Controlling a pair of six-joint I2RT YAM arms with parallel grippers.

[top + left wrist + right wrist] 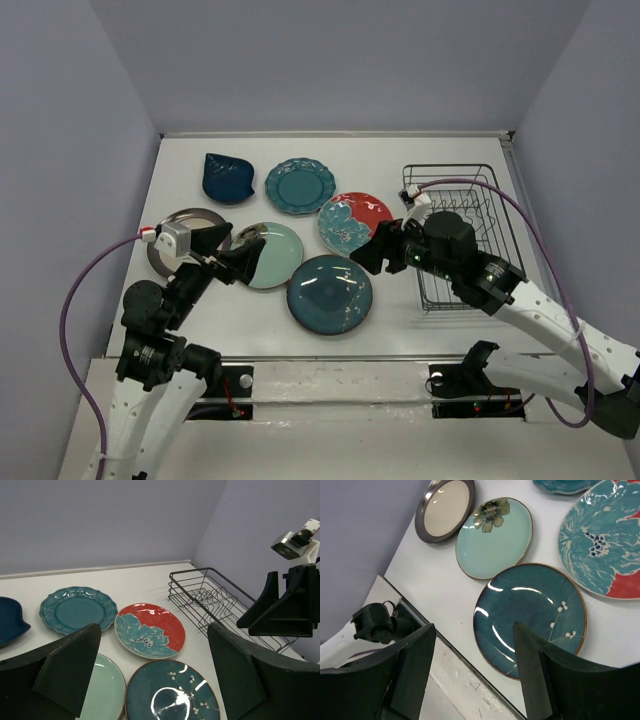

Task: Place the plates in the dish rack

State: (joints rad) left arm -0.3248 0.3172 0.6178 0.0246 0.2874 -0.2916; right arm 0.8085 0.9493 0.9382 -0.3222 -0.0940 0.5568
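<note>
**Top view**
- Left gripper (248,260): jaws spread wide, nothing between them. Tips hang over the left rim of the pale mint plate (280,255). The silver plate (200,218) lies behind them, partly under the wrist.
- Right gripper (372,252): jaws partly apart, empty. Tips sit over the near rim of the red flowered plate (350,218). The dish rack (470,185) stands behind its wrist.
- Dark teal plate (330,294): flat on the table (250,330), between the two sets of jaws, on the side of the bases.
- Navy leaf plate (228,177) and teal scalloped plate (300,186): flat, beyond both sets of jaws, apart from the rack.

**Left wrist view**
- Left fingers (65,672): set far apart, gap clear.
- Red flowered plate lies straight ahead of the gap, dark teal plate just below it.
- Pale mint plate lies by the left finger, teal scalloped plate ahead-left, navy leaf plate at the far left edge.
- Dish rack stands ahead of the right finger, tines upright. The right gripper hangs in front of it.

**Right wrist view**
- Right fingers (545,680): moderately apart, holding nothing.
- Dark teal plate lies under the gap and the right finger.
- Pale mint plate, with a flower near its rim, lies ahead of the gap. Silver plate lies beyond, ahead-left.
- Red flowered plate lies ahead-right. A sliver of the teal scalloped plate shows at the top edge.
</note>
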